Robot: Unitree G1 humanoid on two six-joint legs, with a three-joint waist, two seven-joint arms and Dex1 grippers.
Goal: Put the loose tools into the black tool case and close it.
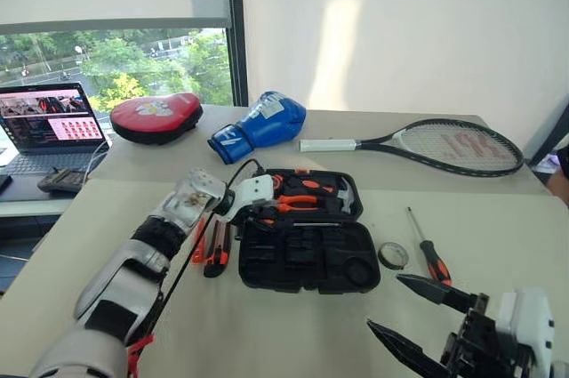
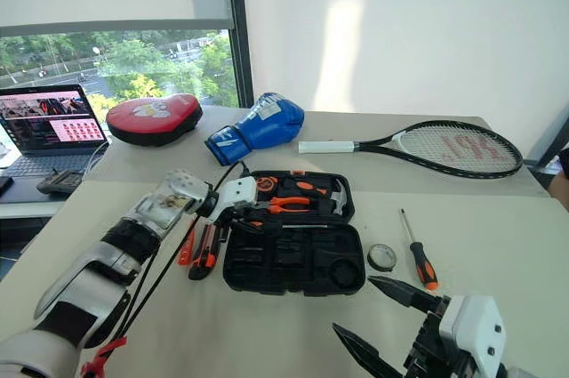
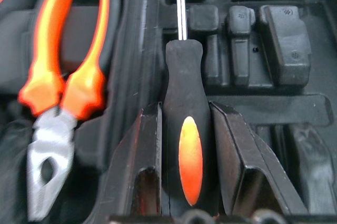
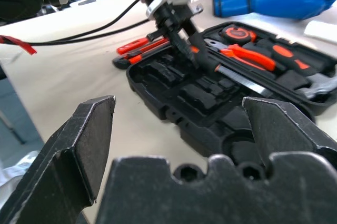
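The black tool case (image 1: 267,267) lies open in the middle of the table. My left gripper (image 1: 256,211) hovers over its left end, shut on a black-and-orange screwdriver (image 3: 187,145) whose shaft points across the moulded slots. A second screwdriver (image 1: 428,250) and a small black roll (image 1: 392,255) lie on the table right of the case. An orange-black utility knife (image 1: 218,253) and a slim orange tester screwdriver (image 1: 199,245) lie left of it. My right gripper (image 1: 387,302) stands open near the front right, holding nothing.
Orange-handled pliers (image 1: 302,205) and a hammer (image 1: 343,193) sit in the case's far half. Behind it lie a blue boxing glove (image 1: 262,124), a red pad (image 1: 157,117) and a tennis racket (image 1: 444,145). A laptop (image 1: 49,124) stands far left.
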